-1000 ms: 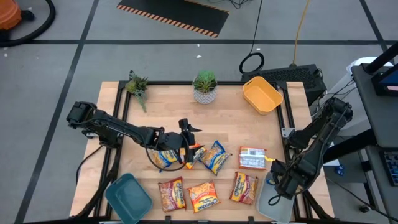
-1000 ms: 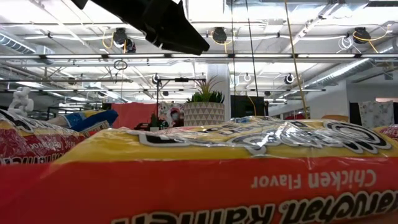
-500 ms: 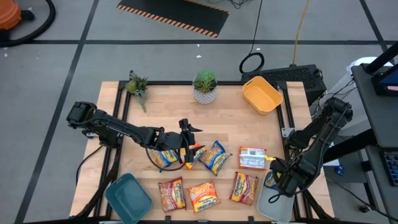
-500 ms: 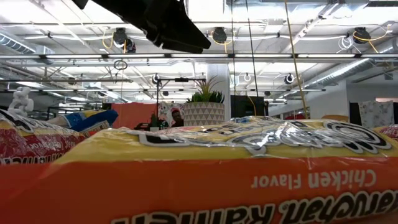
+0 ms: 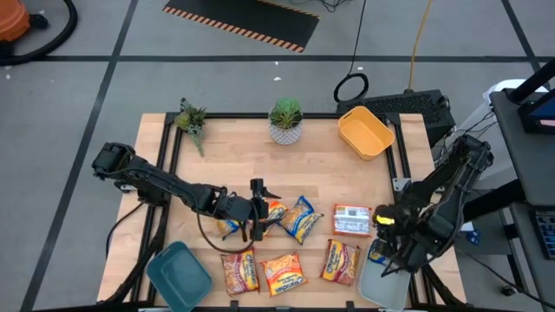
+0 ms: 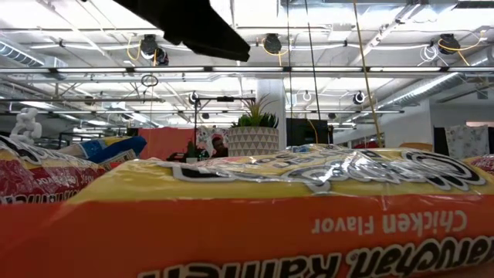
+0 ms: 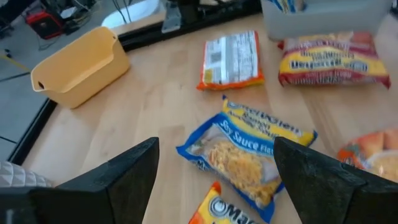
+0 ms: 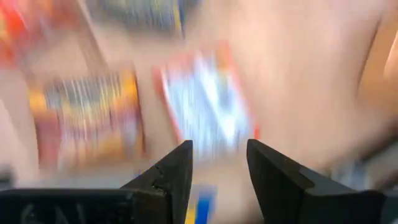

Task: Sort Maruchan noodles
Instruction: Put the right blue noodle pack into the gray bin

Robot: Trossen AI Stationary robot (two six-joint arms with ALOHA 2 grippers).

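The left tool (image 5: 257, 222) hovers released, fingers spread wide, over the worktop (image 5: 321, 169) center, above a blue-and-yellow noodle packet (image 7: 245, 154). An orange packet (image 5: 352, 220) lies at 3 o'clock from it, and 3 red-and-yellow packets (image 5: 284, 273) line the 6 o'clock edge. The right tool (image 8: 217, 168) sits at the worktop's 4 o'clock corner above a pale bin (image 5: 381, 284), fingers parted with nothing between them. A yellow bin (image 5: 365, 132) stands at 1 o'clock, a teal bin (image 5: 179, 276) at 7 o'clock.

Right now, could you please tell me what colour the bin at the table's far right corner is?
The bin is yellow, clearest in the high view.
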